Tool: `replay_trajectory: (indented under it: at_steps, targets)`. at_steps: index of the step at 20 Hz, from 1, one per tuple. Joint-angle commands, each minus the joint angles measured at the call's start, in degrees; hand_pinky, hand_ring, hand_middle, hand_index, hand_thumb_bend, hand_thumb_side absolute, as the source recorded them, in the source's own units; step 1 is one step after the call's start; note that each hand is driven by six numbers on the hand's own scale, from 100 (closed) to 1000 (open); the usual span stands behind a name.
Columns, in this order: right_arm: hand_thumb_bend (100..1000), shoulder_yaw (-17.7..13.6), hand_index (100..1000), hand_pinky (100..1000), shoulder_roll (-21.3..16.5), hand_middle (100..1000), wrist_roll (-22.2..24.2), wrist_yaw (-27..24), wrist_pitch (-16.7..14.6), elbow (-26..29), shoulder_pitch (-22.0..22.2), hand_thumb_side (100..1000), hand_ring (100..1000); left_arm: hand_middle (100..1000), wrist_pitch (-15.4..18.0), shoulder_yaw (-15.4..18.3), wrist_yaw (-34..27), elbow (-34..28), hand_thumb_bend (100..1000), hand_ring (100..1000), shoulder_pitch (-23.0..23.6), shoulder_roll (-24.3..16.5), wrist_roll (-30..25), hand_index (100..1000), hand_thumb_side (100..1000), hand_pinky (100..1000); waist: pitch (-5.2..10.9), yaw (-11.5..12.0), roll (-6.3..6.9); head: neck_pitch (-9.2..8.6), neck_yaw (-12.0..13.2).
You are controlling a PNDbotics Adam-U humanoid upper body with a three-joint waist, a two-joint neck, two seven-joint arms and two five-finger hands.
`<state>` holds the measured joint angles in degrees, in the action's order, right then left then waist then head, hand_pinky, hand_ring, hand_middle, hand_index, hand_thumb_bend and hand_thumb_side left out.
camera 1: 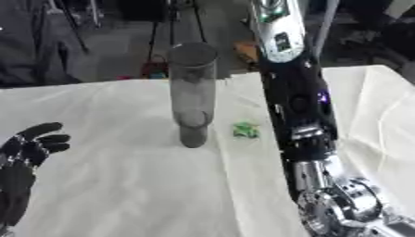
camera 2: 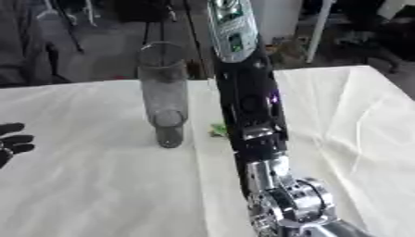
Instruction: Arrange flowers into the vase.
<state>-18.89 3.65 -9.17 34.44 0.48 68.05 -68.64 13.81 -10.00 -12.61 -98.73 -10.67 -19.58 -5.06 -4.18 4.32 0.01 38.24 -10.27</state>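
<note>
A tall clear glass vase (camera 1: 193,95) stands upright near the middle of the white-clothed table (camera 1: 105,185); I see no flower in it. A small green thing (camera 1: 246,130) lies on the cloth just right of the vase's foot. My left hand (camera 1: 28,148) rests at the lower left edge, fingers up and relaxed, holding nothing, well left of the vase. My right arm (camera 1: 300,106) runs from the lower right up past the vase's right side and out of the top of the view. Its hand is out of the picture.
Folds run along the cloth right of the vase. Beyond the table's far edge lie a dark floor, stands and cables (camera 1: 154,51). Bare cloth spreads in front of the vase and on the right side (camera 2: 348,120).
</note>
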Motion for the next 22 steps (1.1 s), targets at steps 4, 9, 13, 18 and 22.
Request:
replay_trajectory:
  at_steps: [4, 9, 13, 18, 22]
  targets:
    - [100, 2.28, 100, 100, 2.97, 100, 0.35, -2.85, -1.17, 2.80, -1.02, 814, 100, 765, 0.02, -0.12, -0.44, -0.65, 831, 745, -0.91, -0.16, -0.44, 796, 981, 763, 1.03, 0.48, 0.44, -0.37, -0.73]
    - [100, 4.14, 100, 100, 5.81, 100, 1.49, -3.11, -2.94, 2.98, 0.46, 814, 100, 765, -0.04, -0.23, -0.57, -0.63, 832, 744, -0.92, -0.07, -0.54, 796, 980, 763, 1.20, 0.80, 0.69, -0.47, -1.00]
    - [100, 5.34, 100, 100, 7.75, 100, 2.49, -2.78, -4.06, 3.01, 1.44, 814, 100, 764, -0.07, -0.34, -0.62, -0.61, 831, 744, -0.94, 0.01, -0.65, 796, 981, 764, 1.22, 1.10, 0.81, -0.39, -1.24]
    - [100, 5.67, 100, 100, 9.02, 100, 3.25, -2.01, -4.48, 2.98, 2.52, 815, 100, 764, -0.09, -0.40, -0.68, -0.60, 832, 744, -0.97, 0.10, -0.74, 796, 980, 763, 1.22, 1.41, 0.85, -0.36, -1.35]
    - [100, 5.52, 100, 100, 9.13, 100, 3.53, -1.66, -4.37, 3.01, 2.89, 815, 100, 764, -0.10, -0.35, -0.67, -0.55, 833, 743, -0.93, 0.12, -0.70, 796, 981, 763, 1.20, 1.47, 0.75, -0.21, -1.31]
